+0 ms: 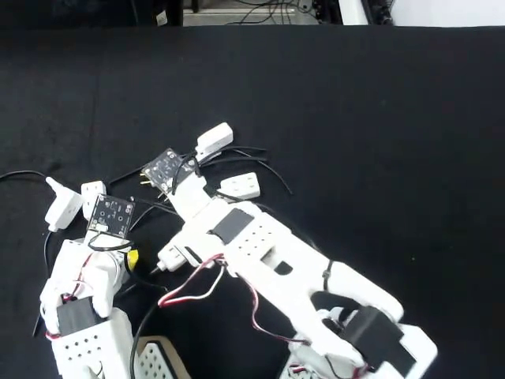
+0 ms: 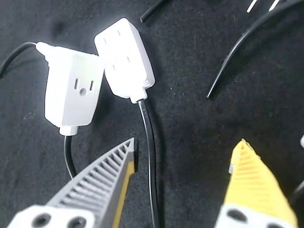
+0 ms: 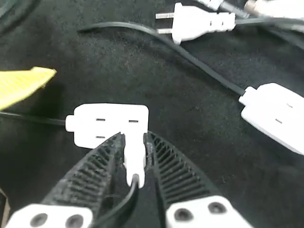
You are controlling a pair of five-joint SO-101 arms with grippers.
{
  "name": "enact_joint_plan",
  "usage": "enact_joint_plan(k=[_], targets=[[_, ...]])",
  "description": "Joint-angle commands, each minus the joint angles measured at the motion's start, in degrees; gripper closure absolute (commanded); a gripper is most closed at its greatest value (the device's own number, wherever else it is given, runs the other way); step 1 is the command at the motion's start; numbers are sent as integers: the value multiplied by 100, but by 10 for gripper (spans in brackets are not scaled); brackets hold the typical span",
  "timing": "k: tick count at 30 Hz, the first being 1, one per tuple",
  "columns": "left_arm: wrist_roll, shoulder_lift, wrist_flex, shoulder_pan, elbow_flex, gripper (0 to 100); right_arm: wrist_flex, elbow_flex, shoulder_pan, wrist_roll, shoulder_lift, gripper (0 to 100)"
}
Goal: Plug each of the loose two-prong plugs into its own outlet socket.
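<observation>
Right wrist view: a white two-prong plug (image 3: 134, 161) is clamped between the closed fingers of the right gripper (image 3: 134, 137), its front end set against a white outlet socket (image 3: 107, 123). The left gripper (image 2: 186, 141) is held wide open and empty near a grounded outlet block (image 2: 73, 90).

- Under the jaws you have a black cloth table (image 1: 371, 110), matte and evenly lit.
- Well beyond the jaws, past its far edge, you see pale floor (image 1: 221, 11) with dark cables (image 1: 272, 8).
- A white panel (image 1: 446, 12) stands there too.
</observation>
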Motion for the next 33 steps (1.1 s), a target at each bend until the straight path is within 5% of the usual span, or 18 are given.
enact_joint_plan(k=[1,24,33], targets=[[-44,9,-53,-57,119,686,-88,-488,-44,-9,286,987],[-44,9,-53,-57,119,686,9,-760,-202,-211,1262,983],[-53,18,-53,-31,119,686,1134,-1446,-325,-237,1437,728]])
